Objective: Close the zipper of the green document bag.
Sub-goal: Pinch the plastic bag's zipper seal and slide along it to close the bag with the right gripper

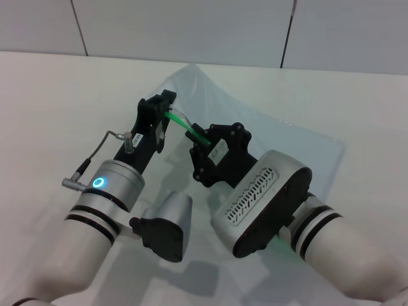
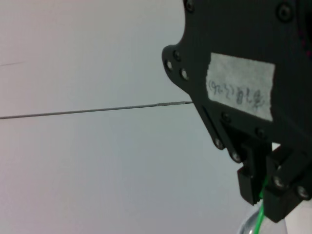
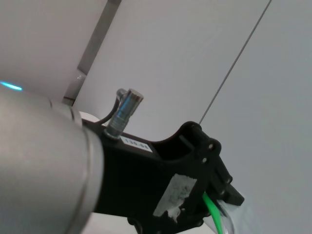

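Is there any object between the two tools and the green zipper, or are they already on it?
Nothing visible stands between. The left tool and the right tool both sit at the zipper, whose green strip runs taut from one to the other above the green document bag. No other object lies along it.

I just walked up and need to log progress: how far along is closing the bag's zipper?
Done: the left gripper has taken hold of the zipper, and the green document bag is lifted at that edge. In hand: the left gripper pinches one end, the right gripper is closing on the strip a little way along. Left: the pull along the rest of the edge; how much is closed cannot be seen.
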`<action>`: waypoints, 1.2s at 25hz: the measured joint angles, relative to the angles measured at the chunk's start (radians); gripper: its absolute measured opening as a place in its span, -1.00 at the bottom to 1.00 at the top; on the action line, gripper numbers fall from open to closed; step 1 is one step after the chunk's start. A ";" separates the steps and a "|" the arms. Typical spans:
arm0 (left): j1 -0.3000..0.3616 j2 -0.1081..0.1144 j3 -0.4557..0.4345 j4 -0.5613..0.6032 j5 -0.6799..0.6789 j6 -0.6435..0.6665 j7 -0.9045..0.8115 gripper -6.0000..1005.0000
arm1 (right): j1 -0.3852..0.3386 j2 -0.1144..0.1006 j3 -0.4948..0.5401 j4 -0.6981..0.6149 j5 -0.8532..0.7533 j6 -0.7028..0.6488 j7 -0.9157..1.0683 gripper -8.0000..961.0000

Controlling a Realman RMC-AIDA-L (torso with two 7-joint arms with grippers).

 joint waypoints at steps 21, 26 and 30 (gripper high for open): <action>0.000 0.000 0.000 0.000 0.000 -0.004 -0.017 -0.88 | -0.004 0.000 0.000 0.000 -0.004 0.003 0.000 -0.82; 0.001 0.000 0.000 0.000 0.000 -0.012 -0.023 -0.88 | -0.005 0.000 0.000 0.000 -0.003 0.003 0.000 -0.82; 0.002 0.000 0.000 0.000 0.000 -0.018 -0.036 -0.88 | -0.006 0.000 -0.001 0.000 -0.003 0.003 0.000 -0.82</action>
